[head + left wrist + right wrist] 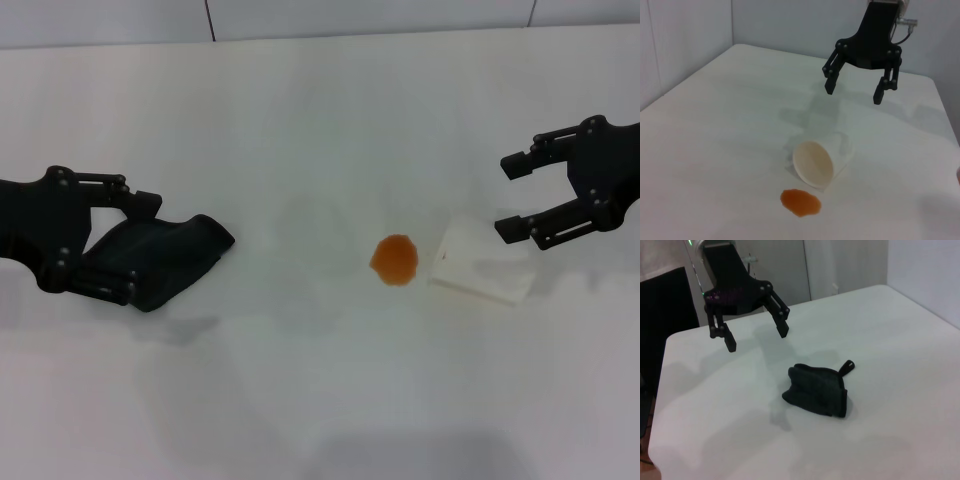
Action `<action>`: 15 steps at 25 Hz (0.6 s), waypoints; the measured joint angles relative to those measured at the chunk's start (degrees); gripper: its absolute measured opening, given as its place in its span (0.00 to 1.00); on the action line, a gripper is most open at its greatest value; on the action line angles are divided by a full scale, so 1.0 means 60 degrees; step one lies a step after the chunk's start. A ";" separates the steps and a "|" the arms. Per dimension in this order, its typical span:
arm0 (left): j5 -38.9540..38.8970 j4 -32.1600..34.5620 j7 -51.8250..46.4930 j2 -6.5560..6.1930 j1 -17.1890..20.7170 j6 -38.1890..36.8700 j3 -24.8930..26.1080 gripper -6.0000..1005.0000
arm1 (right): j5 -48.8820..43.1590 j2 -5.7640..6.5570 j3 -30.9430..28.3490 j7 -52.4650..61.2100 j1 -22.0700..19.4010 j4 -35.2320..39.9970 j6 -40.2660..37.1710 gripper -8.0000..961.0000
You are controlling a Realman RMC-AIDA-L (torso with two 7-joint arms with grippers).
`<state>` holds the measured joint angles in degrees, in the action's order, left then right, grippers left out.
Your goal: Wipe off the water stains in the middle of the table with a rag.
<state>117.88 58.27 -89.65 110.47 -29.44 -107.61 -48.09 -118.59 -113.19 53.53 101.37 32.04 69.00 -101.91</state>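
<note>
White table bears round orange water stain, crumpled dark rag.

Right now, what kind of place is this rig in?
Likely a lab test cell: bare white table, plain grey walls, and only staged props, a tipped paper cup, orange spill and rag.

Plain pale grey walls enclose the area — two meet in a corner in the left wrist view. A dark panel stands at one side in the right wrist view. Lighting even, diffuse.
</note>
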 joint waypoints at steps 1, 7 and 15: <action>-0.0001 0.0000 0.0000 0.0000 0.0002 0.0003 0.0005 0.89 | 0.0025 -0.0003 0.0000 -0.0011 -0.0003 -0.0001 -0.0001 0.85; -0.0004 0.0000 0.0001 0.0001 0.0014 0.0007 -0.0008 0.89 | 0.0064 -0.0003 0.0000 -0.0038 -0.0007 -0.0001 0.0030 0.85; -0.0004 0.0000 0.0013 0.0001 0.0005 0.0007 -0.0013 0.89 | 0.0064 -0.0042 0.0000 -0.0134 -0.0008 -0.0019 0.0067 0.85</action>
<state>117.85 58.27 -89.57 110.48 -29.41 -107.57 -48.17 -118.20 -113.44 53.52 100.57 31.99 68.89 -101.50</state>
